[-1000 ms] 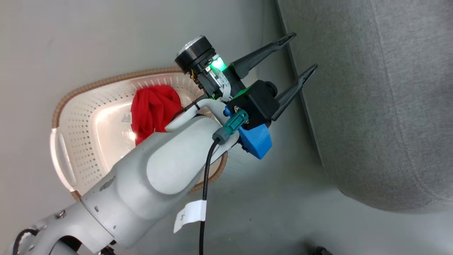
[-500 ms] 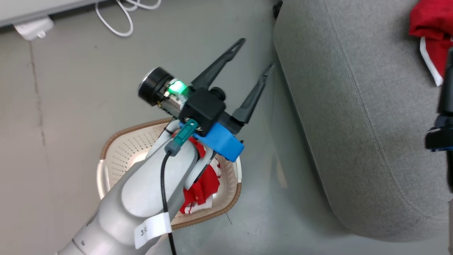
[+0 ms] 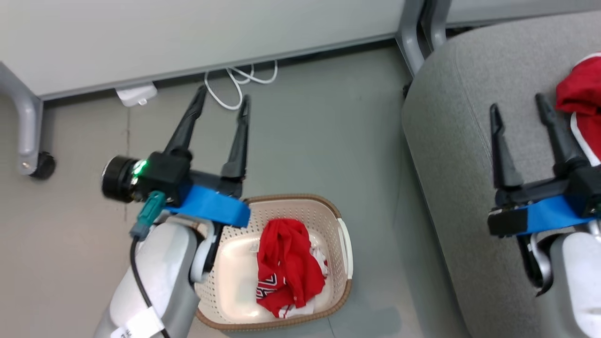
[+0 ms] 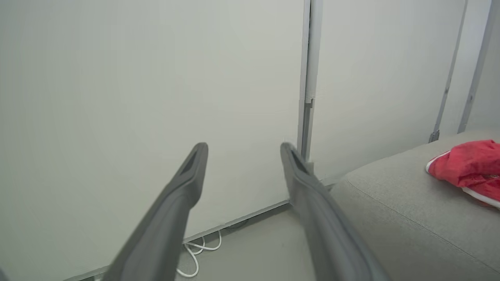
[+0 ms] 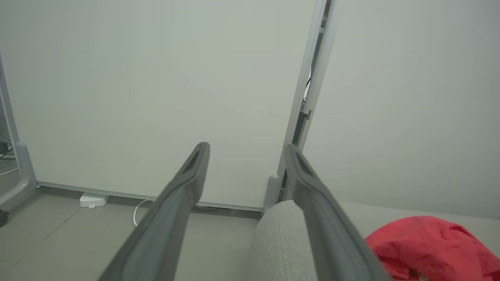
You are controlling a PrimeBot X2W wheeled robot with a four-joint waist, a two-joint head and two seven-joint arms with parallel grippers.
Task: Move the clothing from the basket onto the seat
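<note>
A crumpled red garment with white striped trim lies in the cream basket on the floor, low in the head view. A second red garment rests on the grey seat at the right; it appears too in the left wrist view and the right wrist view. My left gripper is open and empty, held above the floor beyond the basket's far left rim. Above the seat cushion, just left of the second garment, my right gripper hangs open and empty.
A pale partition panel runs along the back, with a grey leg on a caster at far left. A white cable and a white adapter lie on the floor at the panel's foot. Grey posts stand by the seat's corner.
The head camera has swung, so the whole picture shifted: the partition, cable and my right gripper have come into view. The left gripper stays open and empty.
</note>
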